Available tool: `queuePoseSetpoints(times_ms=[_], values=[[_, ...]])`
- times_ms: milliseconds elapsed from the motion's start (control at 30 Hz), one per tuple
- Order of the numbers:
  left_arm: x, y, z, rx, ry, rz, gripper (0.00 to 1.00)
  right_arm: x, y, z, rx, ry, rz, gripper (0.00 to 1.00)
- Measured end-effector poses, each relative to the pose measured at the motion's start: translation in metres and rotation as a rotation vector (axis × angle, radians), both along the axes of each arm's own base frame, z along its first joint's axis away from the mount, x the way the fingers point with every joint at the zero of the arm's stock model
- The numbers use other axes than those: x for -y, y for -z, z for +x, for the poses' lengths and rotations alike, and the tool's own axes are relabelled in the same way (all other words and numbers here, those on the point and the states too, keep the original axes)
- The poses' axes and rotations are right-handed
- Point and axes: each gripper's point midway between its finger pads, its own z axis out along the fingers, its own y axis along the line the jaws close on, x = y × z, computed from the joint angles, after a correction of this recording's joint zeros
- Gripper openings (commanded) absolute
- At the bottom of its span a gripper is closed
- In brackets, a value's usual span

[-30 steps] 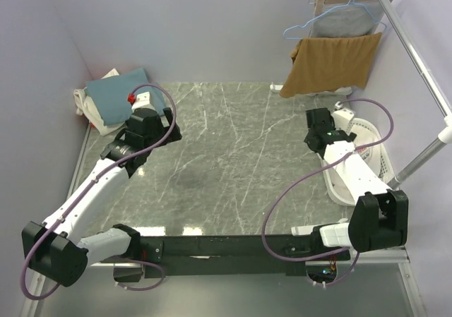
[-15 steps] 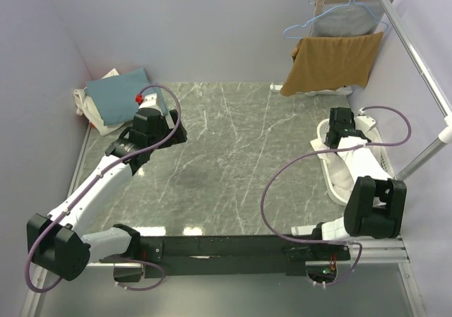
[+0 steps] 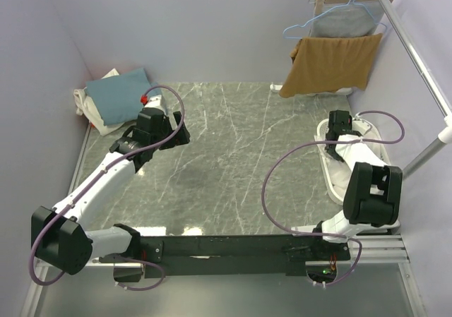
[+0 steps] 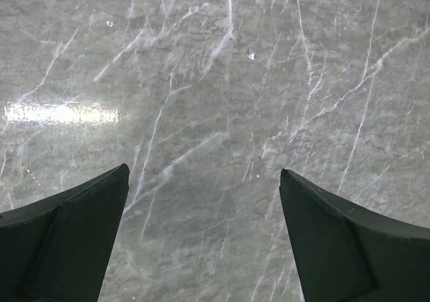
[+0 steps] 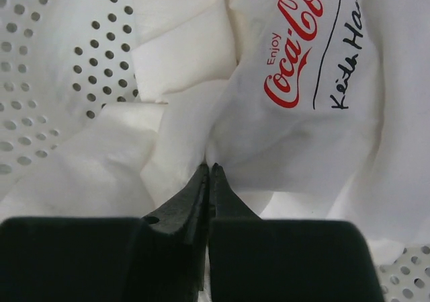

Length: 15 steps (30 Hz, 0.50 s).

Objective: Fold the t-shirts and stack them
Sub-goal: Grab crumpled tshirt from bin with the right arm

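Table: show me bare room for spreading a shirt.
Bare: the table's middle, between the left end effector, the basket and the brown cloth. Crowded: the far-left corner with stacked shirts; the basket, where the right end effector pinches a white shirt.

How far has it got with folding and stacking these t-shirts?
Done, it seems: a teal-blue shirt lies folded on an off-white one at the far left corner of the table. In hand: the right gripper is shut on a fold of the white printed shirt, crumpled in the perforated basket. Left: lifting it out, folding it on the table, where the open left gripper hovers, and adding it to the stack.
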Motion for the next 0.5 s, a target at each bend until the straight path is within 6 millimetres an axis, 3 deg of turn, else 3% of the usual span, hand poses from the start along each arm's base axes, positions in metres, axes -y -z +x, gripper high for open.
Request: queuePoseSetpoints(times_ms=[100,200,400,500], values=[[0.000,0.001,0.000,-0.003,0.000,0.001,0.99,-0.003,-0.008,-0.002,0.031,-0.024,0.000,0.00],[0.000,0.002,0.000,-0.005,0.000,0.002,0.99,-0.011,-0.039,-0.003,0.120,-0.070,-0.020,0.00],[0.001,0.005,0.001,-0.013,0.003,0.003,0.99,-0.048,-0.151,-0.002,0.458,-0.248,-0.072,0.00],[0.001,0.005,0.001,-0.015,0.003,0.004,1.00,-0.067,-0.197,-0.005,0.580,-0.339,-0.073,0.00]])
